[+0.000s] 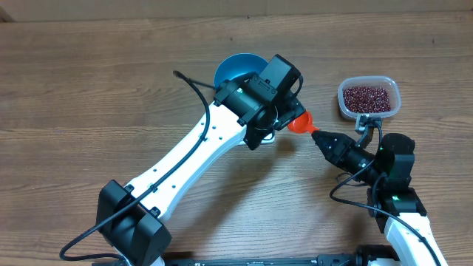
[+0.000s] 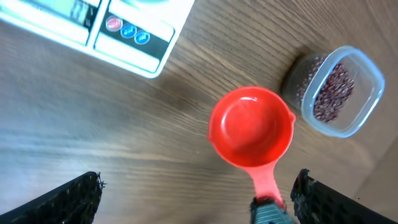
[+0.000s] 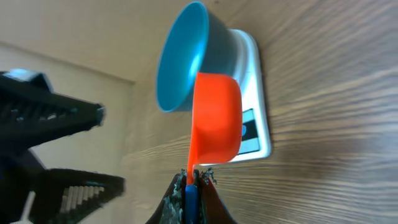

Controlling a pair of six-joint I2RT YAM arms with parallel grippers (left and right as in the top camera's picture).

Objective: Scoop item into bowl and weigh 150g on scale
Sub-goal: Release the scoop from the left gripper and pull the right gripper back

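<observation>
Overhead, the blue bowl sits at upper centre of the frame, partly covered by the white left arm that reaches over it from the lower left. The left hand is spread wide and holds nothing; its 2 black fingers show at the lower left and lower right corners of the left wrist view, above the wooden table. Between them in that view, at centre right, is the red scoop, its cup facing up and showing bare glossy plastic, its handle running down to the bottom edge. The right hand is closed tight on that handle. In the right wrist view the pinched handle rises from bottom centre, and the scoop's cup stands in front of the bowl, which rests on the white scale at upper centre. The scale's display and blue-marked buttons appear at the upper left of the left wrist view. The beans lie as a maroon heap in a clear tub at the upper right of the overhead frame, apart from the bowl and scale and just above the right hand. In the left wrist view the tub is near the scoop's rim. Whether the scoop touches the table I cannot tell.
</observation>
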